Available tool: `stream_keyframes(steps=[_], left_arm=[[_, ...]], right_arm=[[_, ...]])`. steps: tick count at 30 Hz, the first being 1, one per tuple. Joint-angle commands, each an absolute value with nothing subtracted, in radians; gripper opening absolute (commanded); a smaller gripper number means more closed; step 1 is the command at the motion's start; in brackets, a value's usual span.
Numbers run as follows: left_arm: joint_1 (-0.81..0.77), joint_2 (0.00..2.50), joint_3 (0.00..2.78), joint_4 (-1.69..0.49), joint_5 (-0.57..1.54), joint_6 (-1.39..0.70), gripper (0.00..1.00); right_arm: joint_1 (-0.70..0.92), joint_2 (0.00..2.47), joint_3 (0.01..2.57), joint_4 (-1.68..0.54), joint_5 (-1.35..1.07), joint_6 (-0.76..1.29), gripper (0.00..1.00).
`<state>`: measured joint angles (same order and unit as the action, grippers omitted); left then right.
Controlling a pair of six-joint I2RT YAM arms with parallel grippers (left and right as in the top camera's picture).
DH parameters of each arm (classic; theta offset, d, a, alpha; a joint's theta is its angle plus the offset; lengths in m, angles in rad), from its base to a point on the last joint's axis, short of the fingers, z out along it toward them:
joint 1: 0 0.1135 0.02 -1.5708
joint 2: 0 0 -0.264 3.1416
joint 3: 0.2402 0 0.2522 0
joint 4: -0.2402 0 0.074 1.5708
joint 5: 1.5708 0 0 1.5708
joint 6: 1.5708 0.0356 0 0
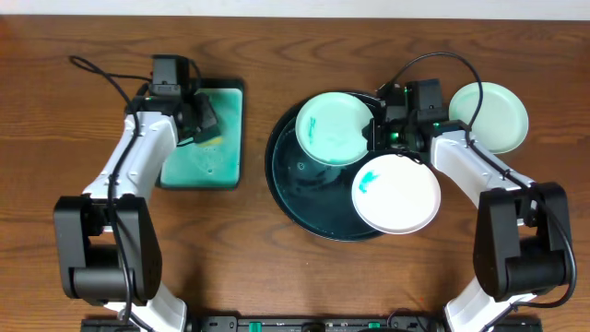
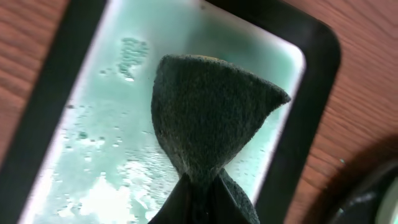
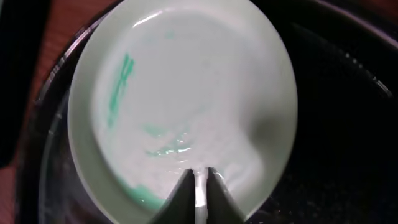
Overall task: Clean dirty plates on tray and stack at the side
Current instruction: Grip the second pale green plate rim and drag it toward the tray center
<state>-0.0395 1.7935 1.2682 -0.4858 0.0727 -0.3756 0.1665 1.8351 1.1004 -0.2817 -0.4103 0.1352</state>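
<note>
The off-tray plate [image 1: 489, 117] lies near the tabletop's far right edge, apparently clean. Two smeared plates are on the tray [image 1: 304, 198]: the far-edge plate [image 1: 332, 129], its rim clamped by the right gripper [image 3: 200, 186], and the near-right plate [image 1: 398, 195]. The left gripper [image 1: 201, 127] clenches a dark sponge [image 2: 208, 124] over the rectangular tray [image 2: 309, 106]. Judged one-third done; nothing stacked.

The dark brown wood-grain tabletop [image 1: 277, 277] shows fine lengthwise streaks. The large round shallow tray [image 1: 293, 198] is glossy black, with a teal sheen on its floor. Of the three small round plates, the rear plate [image 1: 332, 129] is white under a pale teal film with darker green streaks. The front plate [image 1: 406, 198] is white with one teal smear, and the plate on the wood [image 1: 490, 117] looks pale mint. The rectangular black tray [image 2: 308, 118] holds milky teal-green liquid [image 2: 112, 124]. The felt-like pad [image 2: 208, 118] is charcoal grey.
</note>
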Motion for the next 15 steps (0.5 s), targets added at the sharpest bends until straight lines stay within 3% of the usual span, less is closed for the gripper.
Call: stream_keyframes(steps=[1,15], left_arm=[[-0.052,1.788,1.274,-0.474,0.071,-0.356,0.07],[-0.052,1.789,1.274,-0.47,0.072,-0.356,0.07]], right_arm=[[0.172,1.835,1.118,-0.274,-0.276,0.149,0.28],[0.172,1.862,1.117,-0.187,-0.11,0.118,0.27]])
